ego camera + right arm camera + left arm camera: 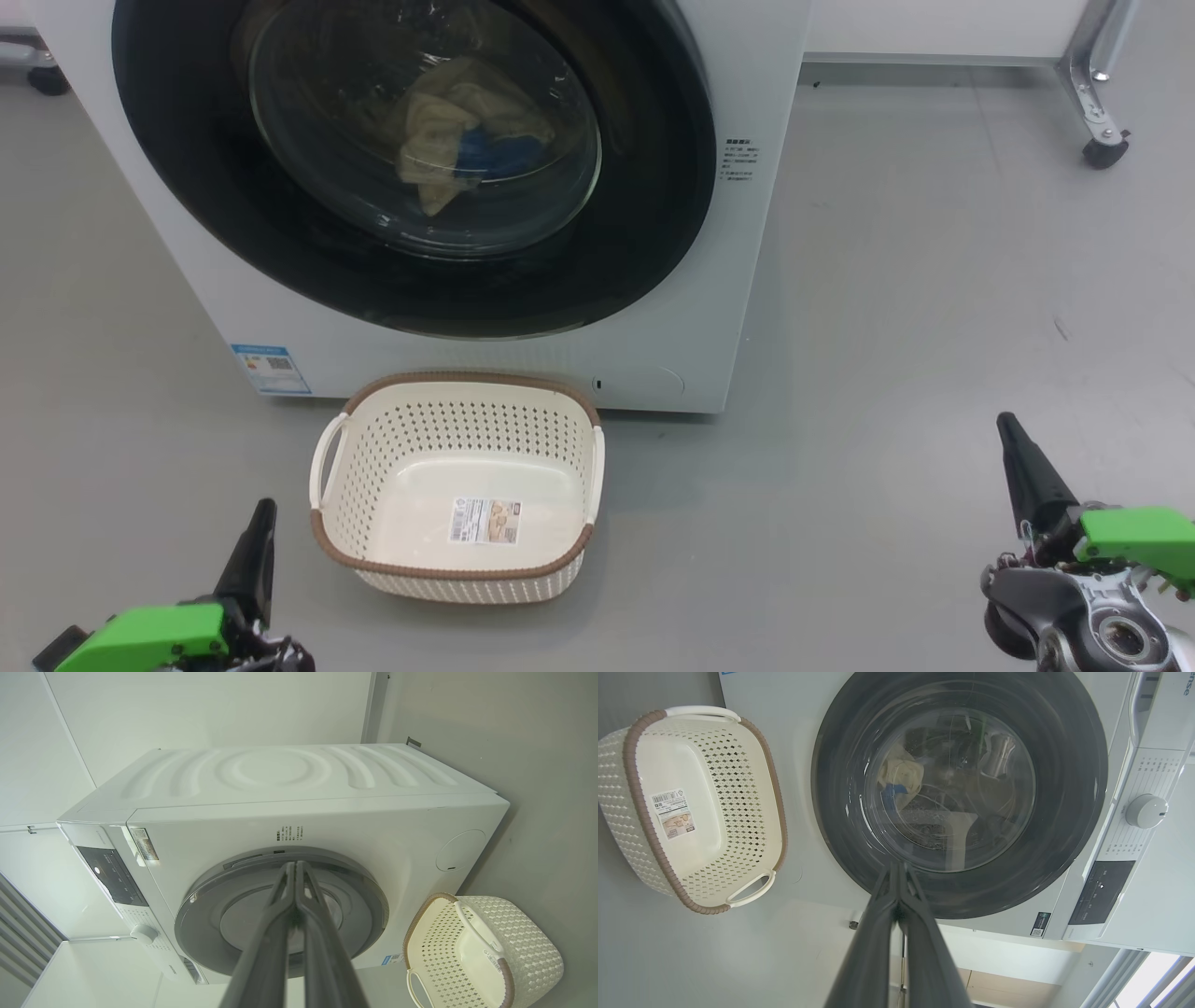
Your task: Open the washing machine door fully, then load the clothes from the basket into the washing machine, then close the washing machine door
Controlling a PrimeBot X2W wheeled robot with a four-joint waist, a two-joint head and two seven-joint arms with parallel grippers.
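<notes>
- Yellow clothes with a blue patch lie inside the drum, seen through the glass of the washing machine door.
- That door looks shut, its black rim flat against the white front of the washing machine.
- Empty down to its label sticker, the basket stands on the grey floor, just beside the foot of the machine.
- Judging from this, opening, loading and closing all seem done, and little or nothing is left.
- Pressed together and holding nothing, the left fingers point up near the basket's left side without touching it.
- Likewise pressed together and empty, the right fingers are well apart from the basket and machine.
</notes>
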